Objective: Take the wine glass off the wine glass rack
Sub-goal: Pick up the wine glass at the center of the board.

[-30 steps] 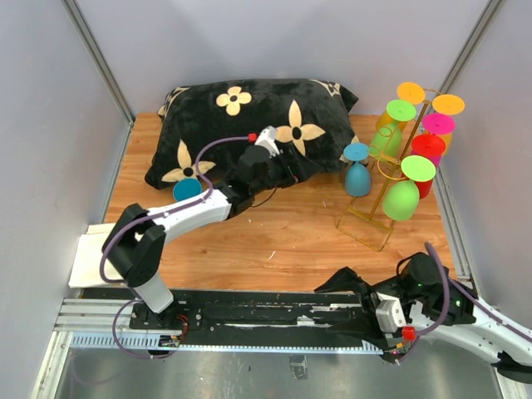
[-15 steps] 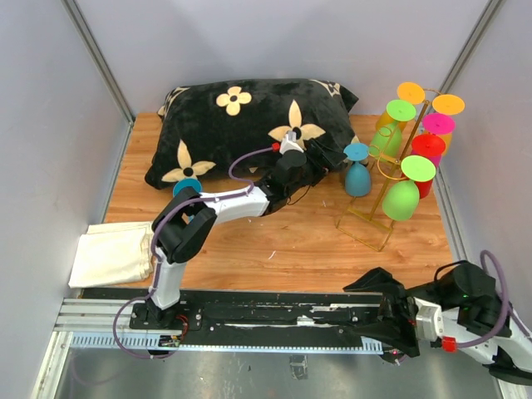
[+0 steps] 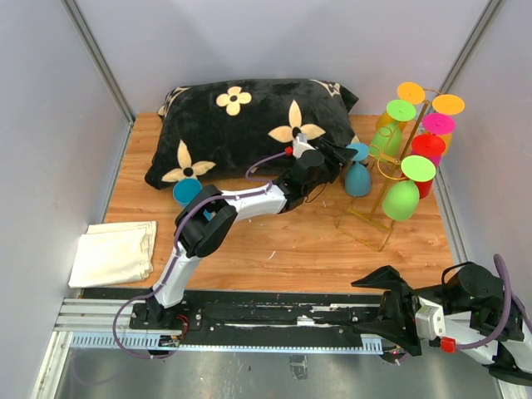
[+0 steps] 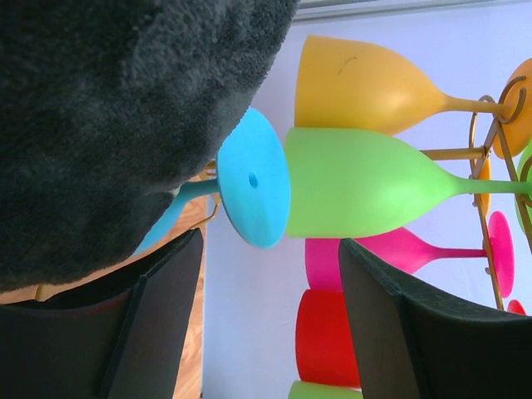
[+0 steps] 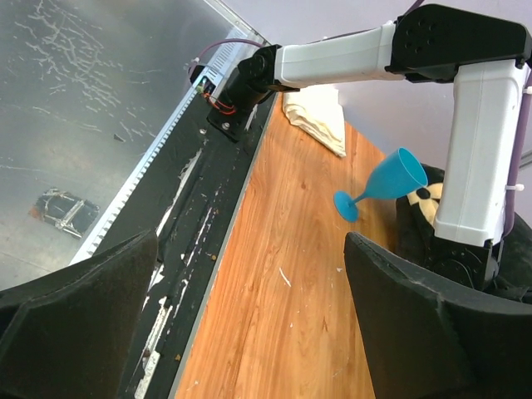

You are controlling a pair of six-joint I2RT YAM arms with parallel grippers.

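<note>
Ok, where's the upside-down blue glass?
In the top view, the upside-down blue glass is at the gold rack's left side, beside the pillow and the left gripper.

The desk (image 3: 274, 241) is smooth grained wood; the pillow (image 3: 249, 125), fuzzy black plush; the green wine glass (image 3: 401, 199), matt plastic; the wine glass rack (image 4: 453, 154), shiny gold wire.

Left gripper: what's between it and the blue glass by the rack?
Nothing. The left wrist view shows bare air between the left gripper and the blue glass; the pillow crowds one side.
</note>
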